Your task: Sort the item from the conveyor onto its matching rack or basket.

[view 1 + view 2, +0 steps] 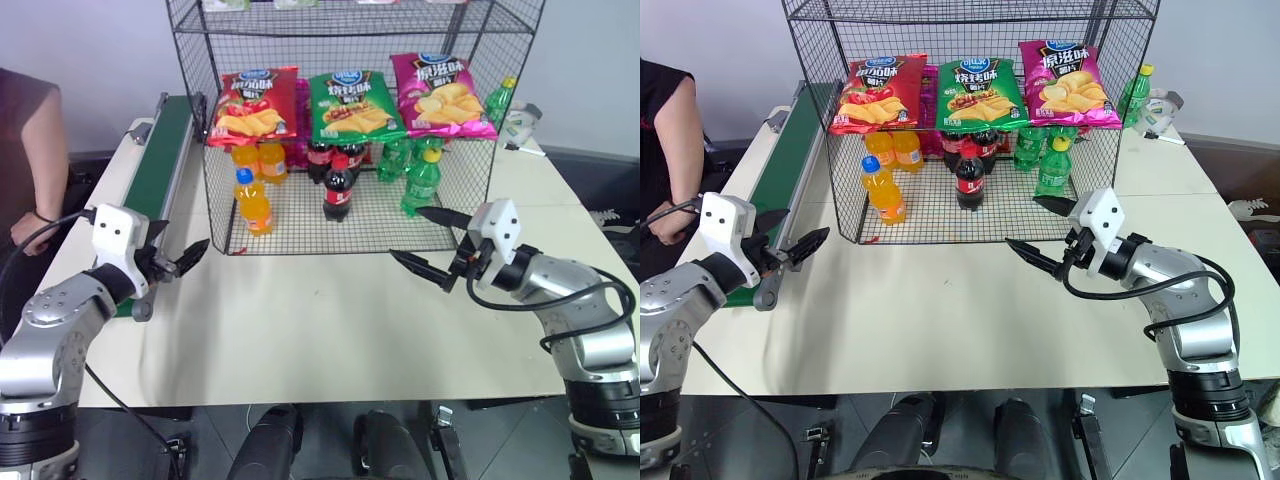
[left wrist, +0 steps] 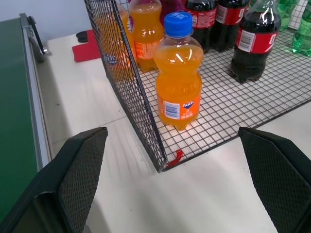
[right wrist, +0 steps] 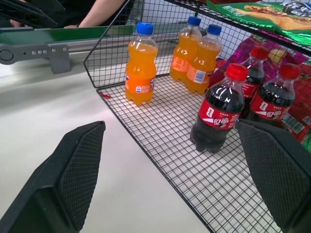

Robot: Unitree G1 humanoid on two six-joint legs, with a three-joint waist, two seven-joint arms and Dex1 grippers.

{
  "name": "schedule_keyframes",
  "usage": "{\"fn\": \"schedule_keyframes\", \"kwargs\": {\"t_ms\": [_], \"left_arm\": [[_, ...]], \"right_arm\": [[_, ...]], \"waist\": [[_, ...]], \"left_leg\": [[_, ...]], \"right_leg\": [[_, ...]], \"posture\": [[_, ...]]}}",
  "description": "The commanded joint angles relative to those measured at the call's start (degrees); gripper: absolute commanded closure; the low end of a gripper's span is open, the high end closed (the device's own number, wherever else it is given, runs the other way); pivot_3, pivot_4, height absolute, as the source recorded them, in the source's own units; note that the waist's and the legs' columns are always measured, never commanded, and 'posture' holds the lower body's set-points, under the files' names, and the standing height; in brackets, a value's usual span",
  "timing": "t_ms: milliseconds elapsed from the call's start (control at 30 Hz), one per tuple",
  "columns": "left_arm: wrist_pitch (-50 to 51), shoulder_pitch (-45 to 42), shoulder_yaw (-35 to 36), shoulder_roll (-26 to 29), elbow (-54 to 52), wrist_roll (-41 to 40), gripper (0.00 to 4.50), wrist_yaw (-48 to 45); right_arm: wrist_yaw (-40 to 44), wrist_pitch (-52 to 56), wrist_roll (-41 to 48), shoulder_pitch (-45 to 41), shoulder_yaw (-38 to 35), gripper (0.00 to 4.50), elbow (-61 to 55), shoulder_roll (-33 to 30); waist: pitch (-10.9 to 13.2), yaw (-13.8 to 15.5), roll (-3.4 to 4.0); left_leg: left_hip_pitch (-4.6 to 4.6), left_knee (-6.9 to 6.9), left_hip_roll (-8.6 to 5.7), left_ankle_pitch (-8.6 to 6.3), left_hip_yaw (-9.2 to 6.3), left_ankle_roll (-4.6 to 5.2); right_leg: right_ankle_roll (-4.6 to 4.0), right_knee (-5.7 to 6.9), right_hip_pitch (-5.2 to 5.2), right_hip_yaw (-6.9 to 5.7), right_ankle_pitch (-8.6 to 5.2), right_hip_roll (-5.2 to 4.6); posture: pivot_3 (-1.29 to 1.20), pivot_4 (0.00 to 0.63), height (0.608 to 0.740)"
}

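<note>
Head views: orange soda bottle [image 1: 252, 203] stands upright on the rack [image 1: 300, 235] bottom tier, front left, well apart from the conveyor [image 1: 160, 160]. Left gripper [image 1: 172, 260] and right gripper [image 1: 432, 245] hover over the surface [image 1: 320, 320], fingers spread, empty. Placement looks done; back away without clipping the wire.

Left wrist: one orange bottle in front, two more behind.

Right wrist: three orange, three cola bottles [image 3: 221, 109].

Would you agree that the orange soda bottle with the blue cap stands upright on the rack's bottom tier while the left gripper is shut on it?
Not quite. The orange soda bottle does stand upright on the bottom tier of the rack, but the left gripper is not shut on it: its jaws are open and empty, short of the rack's front corner. The left wrist view shows this.
</note>
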Motion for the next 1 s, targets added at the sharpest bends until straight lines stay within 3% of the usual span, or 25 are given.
{"fn": "schedule_keyframes", "kwargs": {"t_ms": [33,1000], "left_arm": [[-1.1,-0.5,1.6,1.1,-1.8,-0.6,0.01,-0.6],[-1.0,-0.9,1.6,1.0,-1.1,-0.5,0.01,-0.8]], "right_arm": [[0.0,-1.4,0.8,-0.5,-1.0,0.00,-0.8,0.1],[-0.2,-2.5,0.6,0.8,-0.7,0.00,-0.6,0.9]], "waist": [[0.0,0.0,0.00],[0.0,0.0,0.00]], "left_leg": [[0.00,0.00,0.00,0.00,0.00,0.00],[0.00,-0.02,0.00,-0.01,0.00,0.00]], "right_leg": [[0.00,0.00,0.00,0.00,0.00,0.00],[-0.02,-0.02,0.00,0.00,-0.01,0.00]], "posture": [[0.00,0.150,0.740],[0.00,0.150,0.740]]}}
